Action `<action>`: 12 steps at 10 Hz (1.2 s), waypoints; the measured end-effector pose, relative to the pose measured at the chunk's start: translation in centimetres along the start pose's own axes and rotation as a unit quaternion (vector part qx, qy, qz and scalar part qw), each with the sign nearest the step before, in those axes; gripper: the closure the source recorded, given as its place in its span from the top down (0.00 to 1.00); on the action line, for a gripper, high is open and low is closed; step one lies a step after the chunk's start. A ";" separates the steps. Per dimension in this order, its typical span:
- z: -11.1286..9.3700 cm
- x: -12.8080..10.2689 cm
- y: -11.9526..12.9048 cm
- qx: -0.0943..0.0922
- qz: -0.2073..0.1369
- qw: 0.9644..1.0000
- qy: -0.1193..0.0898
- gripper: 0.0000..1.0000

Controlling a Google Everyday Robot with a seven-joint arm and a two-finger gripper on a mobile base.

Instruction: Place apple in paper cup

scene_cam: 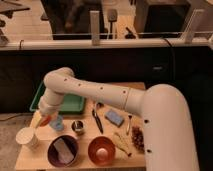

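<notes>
My gripper (pixel 46 118) hangs from the white arm over the left part of the wooden table (pixel 37 161). It is shut on the apple (pixel 45 121), a small orange-red fruit that shows just below the wrist. The paper cup (pixel 26 136), cream and upright, stands at the table's left front, below and left of the gripper. The apple is above the table, up and to the right of the cup's mouth, apart from it.
A light-blue cup (pixel 58 123) stands right beside the gripper, and a metal cup (pixel 78 126) to its right. A purple bowl (pixel 63 150) and an orange bowl (pixel 101 150) sit at the front. A green tray (pixel 70 103) lies behind. A black utensil (pixel 96 120) and a blue sponge (pixel 114 117) lie mid-table.
</notes>
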 end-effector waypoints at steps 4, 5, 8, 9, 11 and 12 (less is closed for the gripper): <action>2.3 0.4 -2.3 0.000 -0.032 0.999 -0.034 0.00; 2.8 0.3 -2.9 -0.001 -0.041 0.998 -0.040 0.00; 4.3 0.6 -4.5 -0.001 -0.059 0.997 -0.050 0.00; 4.6 0.8 -4.7 -0.001 -0.060 0.997 -0.049 0.00; 5.8 1.6 -5.9 0.001 -0.056 0.997 -0.045 0.00; 6.2 2.0 -6.4 0.002 -0.054 0.998 -0.042 0.00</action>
